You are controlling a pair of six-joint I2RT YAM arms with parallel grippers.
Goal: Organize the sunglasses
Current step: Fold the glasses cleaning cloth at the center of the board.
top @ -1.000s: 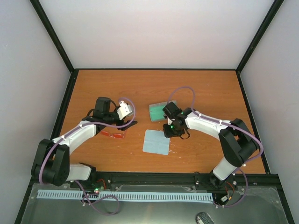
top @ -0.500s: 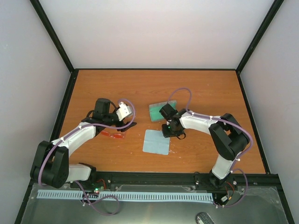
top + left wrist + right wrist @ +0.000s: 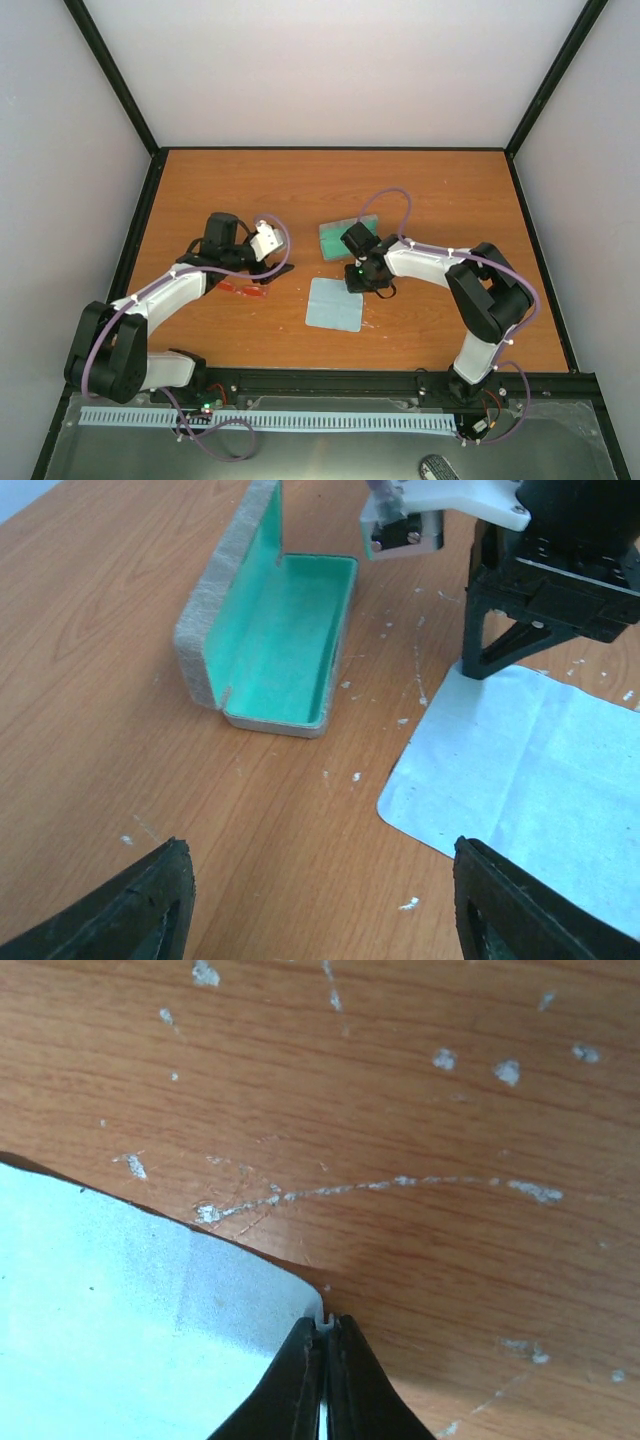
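Table (image 3: pixel 440 200) wood is carrying a light blue cloth (image 3: pixel 334 305) near its middle, and the right gripper (image 3: pixel 325 1325) is pinching that cloth's far corner, jaws fully closed on it. Just beyond, a grey case (image 3: pixel 343 238) is lying open, green lining up. Left of the cloth the sunglasses (image 3: pixel 245 290) are lying, long axis running roughly left-right, just nearward of the left gripper (image 3: pixel 278 268), which is hanging wide open and empty; the left arm is sitting nearer.

Lighting: bright, even, from overhead; you had soft, short shadows on the surface (image 3: pixel 440 190). Focus: overhead view was crisp; left tool (image 3: pixel 320 890) slightly soft at frame bottom.
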